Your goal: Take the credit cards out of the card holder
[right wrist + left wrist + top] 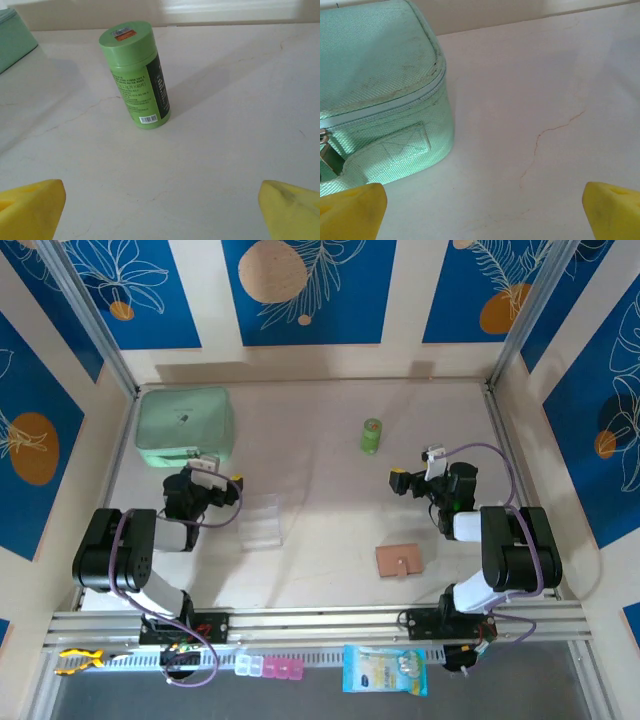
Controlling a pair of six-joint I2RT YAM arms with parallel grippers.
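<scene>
The card holder (398,560) is a flat tan-pink wallet with a snap tab, lying shut on the table at the near right. The credit cards are hidden. My right gripper (418,478) (162,207) hovers behind the holder and apart from it, its yellow fingertips (30,207) spread wide over bare table, open. My left gripper (208,478) (482,210) sits at the left, far from the holder. It is open too, with nothing between its fingertips (352,210).
A mint-green zip pouch (185,427) (375,95) stands at the back left, just ahead of my left gripper. A green bottle (371,435) (136,75) stands upright ahead of my right gripper. A clear plastic box (262,520) lies left of centre.
</scene>
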